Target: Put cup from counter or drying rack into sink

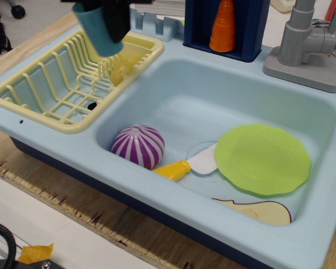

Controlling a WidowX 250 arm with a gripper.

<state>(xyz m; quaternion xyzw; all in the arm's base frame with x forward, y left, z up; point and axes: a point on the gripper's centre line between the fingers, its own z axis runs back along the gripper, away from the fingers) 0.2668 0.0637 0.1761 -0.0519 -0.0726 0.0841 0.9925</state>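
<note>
The teal-blue cup hangs in the air above the far side of the pale yellow drying rack, at the top left of the view. My black gripper is shut on the cup, with one finger down its right side; most of the gripper is cut off by the top edge. The light blue sink lies to the right of the rack, set in the light blue counter. The cup is left of the sink's far-left corner and well above it.
In the sink lie a purple striped ball, a yellow-handled utensil, a green plate and a pale slice. An orange ridged cone stands behind it. A grey faucet is at the back right. A yellow item sits in the rack.
</note>
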